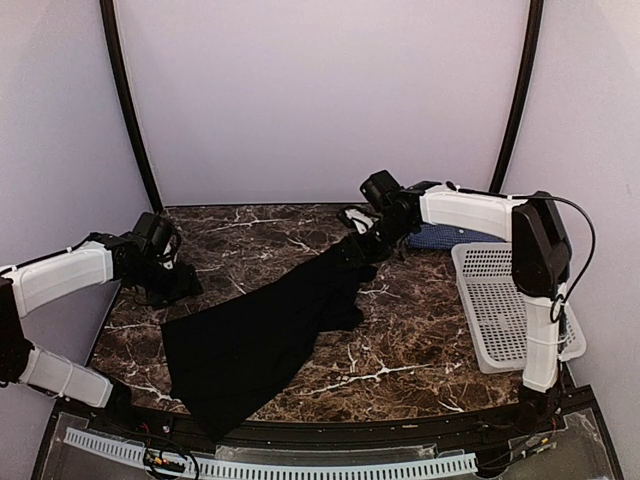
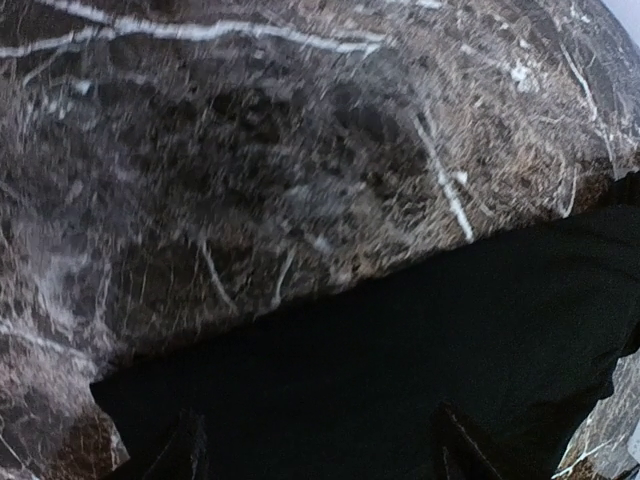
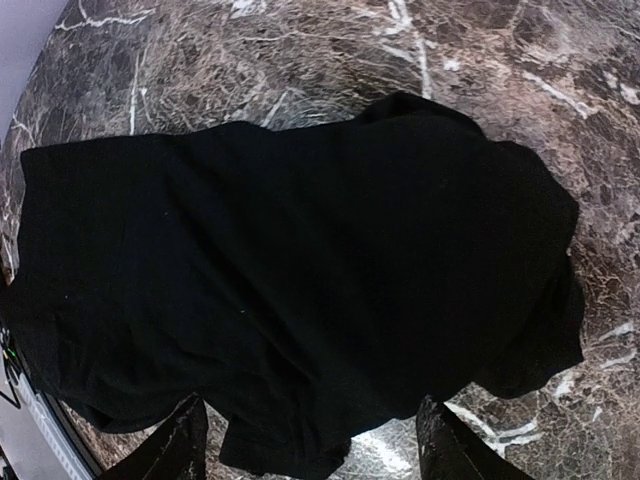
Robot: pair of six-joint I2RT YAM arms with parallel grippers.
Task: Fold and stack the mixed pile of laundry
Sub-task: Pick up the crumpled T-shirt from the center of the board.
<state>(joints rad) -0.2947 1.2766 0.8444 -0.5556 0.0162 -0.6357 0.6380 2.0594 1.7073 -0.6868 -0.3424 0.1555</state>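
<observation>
- One black garment (image 1: 255,335) is seen spread diagonally over the desk (image 1: 410,345), from the middle of the far side down to the near edge close to the near left corner.
- One blue-and-white check shirt (image 1: 440,237) is bunched at the far right corner, partly hidden behind the right arm and just beside the one white basket (image 1: 495,310) on the right edge.
- Two garments are counted in all, and neither is folded yet.
- The left gripper (image 2: 318,415) is seen near the left edge with its jaws apart over the garment's border, and nothing is held.
- The right gripper (image 3: 312,402) is poised over the garment's far end, also with its jaws spread and nothing clamped.
- Both cloths are judged light, limp and quick to sag, so no shape would be kept when they are lifted.
- Hold is best taken at the corners or hem of the black garment, one per gripper, so that it can be drawn flat.
- Snagging on the near edge is a risk.
</observation>
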